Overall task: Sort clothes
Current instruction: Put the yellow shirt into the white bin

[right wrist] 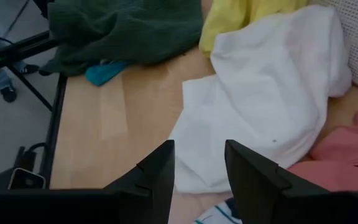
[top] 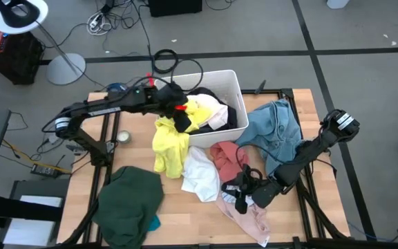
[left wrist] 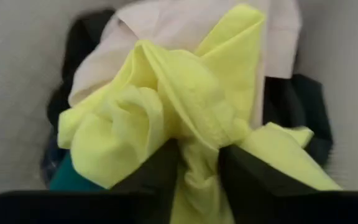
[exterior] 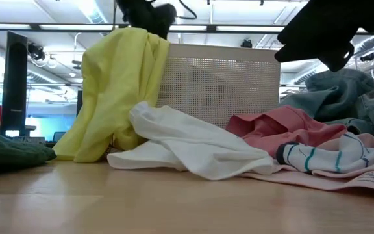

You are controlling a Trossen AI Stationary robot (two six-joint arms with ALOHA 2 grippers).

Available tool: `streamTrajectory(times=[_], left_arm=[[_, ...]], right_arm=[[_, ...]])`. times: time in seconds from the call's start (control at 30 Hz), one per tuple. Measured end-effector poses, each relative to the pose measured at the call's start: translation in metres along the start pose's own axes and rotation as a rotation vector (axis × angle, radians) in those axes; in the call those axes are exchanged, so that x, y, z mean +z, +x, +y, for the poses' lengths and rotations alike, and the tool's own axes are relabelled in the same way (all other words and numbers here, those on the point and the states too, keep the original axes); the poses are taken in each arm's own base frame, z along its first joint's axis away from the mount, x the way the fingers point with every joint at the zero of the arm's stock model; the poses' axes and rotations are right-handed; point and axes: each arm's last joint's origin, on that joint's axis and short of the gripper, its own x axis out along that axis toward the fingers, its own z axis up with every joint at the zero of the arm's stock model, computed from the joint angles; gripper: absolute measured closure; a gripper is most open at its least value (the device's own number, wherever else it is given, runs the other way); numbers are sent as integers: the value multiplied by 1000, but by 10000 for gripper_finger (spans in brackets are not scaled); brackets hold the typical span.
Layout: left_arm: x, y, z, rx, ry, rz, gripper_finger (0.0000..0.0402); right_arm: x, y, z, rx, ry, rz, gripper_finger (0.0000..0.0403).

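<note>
Dropping the yellow garment cleanly looks like the step in hand, and doing it well means getting the whole of it past the rim of the white perforated bin, not just the bunch at the top. At the far left of the worktop a dark green garment lies in a heap, well apart from either arm. Next comes the left claw, reaching over the bin's left edge; in its wrist view the fingers stand slightly apart with a fold of yellow cloth running between them, so whether they still pinch it cannot be told. Most of the yellow garment hangs outside the bin, draped down its left wall to the worktop. To finish well, I judge the claw should carry farther right over the bin before letting go, or the tail will drag the rest out.

Right of it a white garment and a pink one lie just near of the bin. The right claw hovers beside them, parted and empty, the white cloth directly ahead of it.
</note>
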Motion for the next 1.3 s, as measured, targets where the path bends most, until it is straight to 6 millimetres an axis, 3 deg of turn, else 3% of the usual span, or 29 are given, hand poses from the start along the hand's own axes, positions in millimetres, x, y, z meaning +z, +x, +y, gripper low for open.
streamTrajectory(times=[0.13, 0.23, 0.47, 0.63, 0.73, 0.93, 1.1, 1.3], left_arm=[[1, 8, 5, 16, -36, 18, 218], [1, -1, 6, 11, -41, -7, 206], [-2, -62, 4, -20, -50, -172, 204], [-14, -106, -6, -49, -58, -280, 204], [-31, -121, -20, -60, -42, -319, 204], [-86, -126, -47, -40, -41, -327, 204], [-129, -116, -60, -34, -84, -316, 204], [-167, -99, -75, -23, -129, -297, 204]], right_arm=[[-2, -2, 2, 7, -2, 3, 262], [-3, -3, 3, 13, -6, 6, 262], [-5, -5, 4, 16, -20, 14, 265], [-5, -5, 4, 14, -27, 16, 266], [-5, -5, 4, 13, -27, 17, 266], [-5, -5, 4, 13, -26, 16, 268], [-5, -5, 4, 13, -26, 17, 269], [-5, -5, 4, 13, -25, 16, 269]])
